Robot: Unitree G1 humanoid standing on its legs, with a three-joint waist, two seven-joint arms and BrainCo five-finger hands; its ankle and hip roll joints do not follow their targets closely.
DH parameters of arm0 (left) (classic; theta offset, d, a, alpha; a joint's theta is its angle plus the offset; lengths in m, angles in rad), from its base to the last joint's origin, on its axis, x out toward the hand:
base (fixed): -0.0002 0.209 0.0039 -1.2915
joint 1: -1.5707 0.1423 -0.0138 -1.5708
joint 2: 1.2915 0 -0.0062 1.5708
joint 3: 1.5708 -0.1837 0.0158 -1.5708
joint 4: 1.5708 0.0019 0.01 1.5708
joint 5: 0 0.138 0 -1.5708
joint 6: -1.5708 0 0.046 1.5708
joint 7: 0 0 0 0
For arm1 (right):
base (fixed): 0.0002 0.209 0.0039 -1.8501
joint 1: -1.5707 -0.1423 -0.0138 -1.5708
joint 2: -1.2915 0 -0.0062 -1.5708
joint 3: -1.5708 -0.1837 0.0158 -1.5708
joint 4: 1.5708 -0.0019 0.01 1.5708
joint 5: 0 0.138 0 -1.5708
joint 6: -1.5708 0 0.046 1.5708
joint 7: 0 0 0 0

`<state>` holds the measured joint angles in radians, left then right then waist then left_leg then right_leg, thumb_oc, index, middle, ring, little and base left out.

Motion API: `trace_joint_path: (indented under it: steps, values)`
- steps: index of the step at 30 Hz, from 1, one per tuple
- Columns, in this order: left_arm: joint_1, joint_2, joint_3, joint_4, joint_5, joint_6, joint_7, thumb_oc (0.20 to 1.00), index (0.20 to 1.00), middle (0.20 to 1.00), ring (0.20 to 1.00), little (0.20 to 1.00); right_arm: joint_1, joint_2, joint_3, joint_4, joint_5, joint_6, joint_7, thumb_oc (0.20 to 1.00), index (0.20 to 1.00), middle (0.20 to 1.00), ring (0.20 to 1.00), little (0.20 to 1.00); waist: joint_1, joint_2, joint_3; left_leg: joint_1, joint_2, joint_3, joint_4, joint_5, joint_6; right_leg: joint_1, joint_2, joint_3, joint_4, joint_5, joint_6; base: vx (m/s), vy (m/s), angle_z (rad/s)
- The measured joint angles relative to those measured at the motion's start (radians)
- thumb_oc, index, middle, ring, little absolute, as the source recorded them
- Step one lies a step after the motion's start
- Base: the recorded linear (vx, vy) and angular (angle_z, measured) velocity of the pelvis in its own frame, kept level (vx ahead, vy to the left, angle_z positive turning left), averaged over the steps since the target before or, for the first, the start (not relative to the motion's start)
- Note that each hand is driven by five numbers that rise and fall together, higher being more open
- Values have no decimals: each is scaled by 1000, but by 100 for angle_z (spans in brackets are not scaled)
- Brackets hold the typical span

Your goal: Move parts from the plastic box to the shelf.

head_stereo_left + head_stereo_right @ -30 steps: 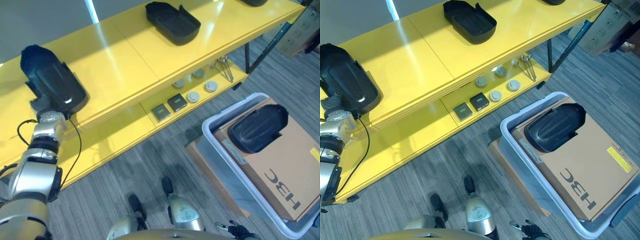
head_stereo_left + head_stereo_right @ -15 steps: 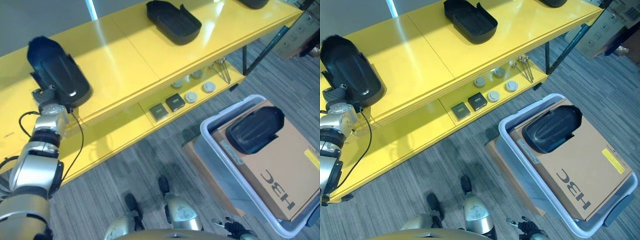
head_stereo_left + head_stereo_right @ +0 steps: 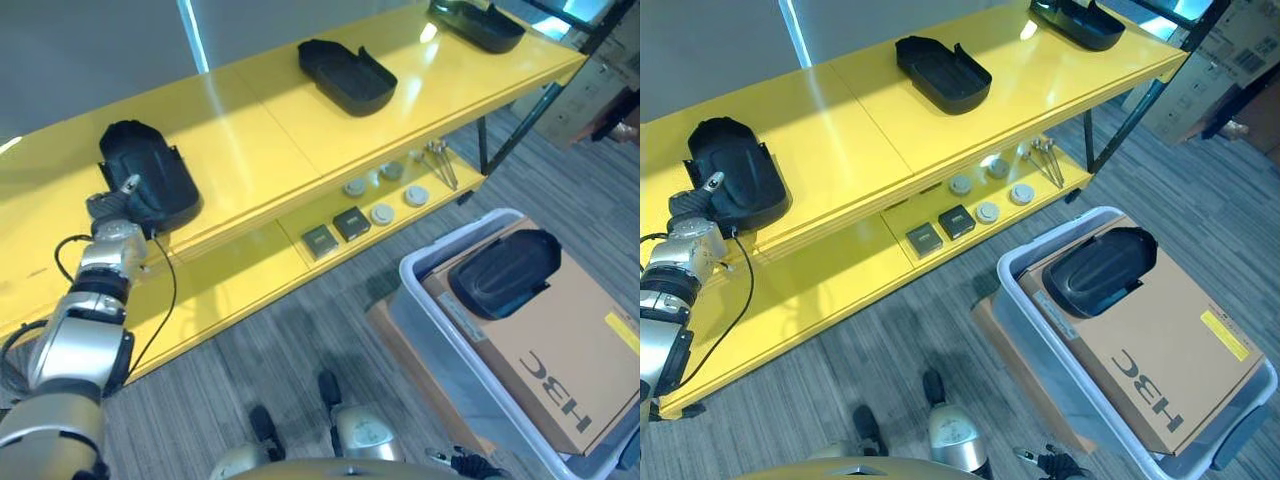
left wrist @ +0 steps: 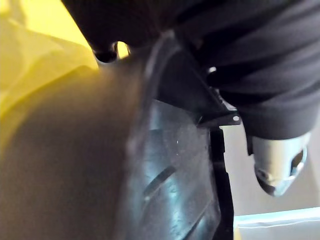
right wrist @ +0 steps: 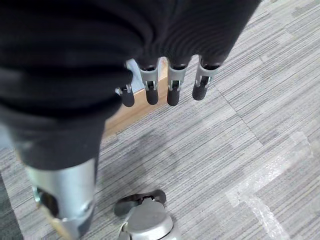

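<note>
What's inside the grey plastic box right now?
Inside the plastic box lies a brown cardboard carton with one black part on top. Whatever lies beneath the carton is covered.

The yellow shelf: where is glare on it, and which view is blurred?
Eye views: bright glare streaks cross the shelf top, strongest near the far part. Left wrist view: the left hand and the part it touches are out of focus. Right wrist view: right hand sharp.
</note>
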<state>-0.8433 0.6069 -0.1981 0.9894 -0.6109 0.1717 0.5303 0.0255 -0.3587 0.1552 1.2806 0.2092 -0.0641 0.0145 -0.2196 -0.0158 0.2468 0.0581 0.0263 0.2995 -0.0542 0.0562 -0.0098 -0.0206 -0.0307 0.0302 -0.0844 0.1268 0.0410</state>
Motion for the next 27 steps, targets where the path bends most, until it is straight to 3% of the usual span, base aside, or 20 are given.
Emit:
trace_joint_path:
  steps: [7,17,21,25,27]
  values:
    - [106,4,3,-241,-8,-40,-1,1000,1000,1000,1000,1000,18,7,-17,5,-38,1,-1,1000,1000,1000,1000,1000,50,7,-21,16,0,-22,0,0,0,26,-2,-22,-3,-5,-4,0,46,10]
    - [268,127,119,-434,7,-65,-103,1000,1000,1000,1000,1000,52,7,-23,32,-69,2,-16,1000,1000,1000,1000,1000,142,25,-71,32,-7,-75,-2,2,3,66,-13,-77,-4,-16,-8,-42,61,16]
    - [294,165,122,-491,7,-99,-129,1000,1000,1000,1000,1000,54,8,-24,32,-100,2,-17,1000,1000,1000,1000,1000,153,26,-81,40,-11,-82,-21,11,8,70,-17,-88,-4,-18,-4,-33,44,10]
    - [391,217,165,-857,5,-141,-247,1000,1000,1000,1000,1000,79,8,-45,30,-100,10,-21,1000,1000,1000,1000,1000,184,30,-100,50,-15,-97,-30,9,7,85,-20,-98,-5,-25,6,-44,28,7]
    - [542,152,196,-1131,6,-138,-314,1000,1000,1000,1000,1000,105,13,-64,15,-99,19,-26,1000,1000,1000,1000,1000,194,40,-118,51,-16,-105,-30,2,5,90,-20,-103,-5,-30,13,-38,1,10]
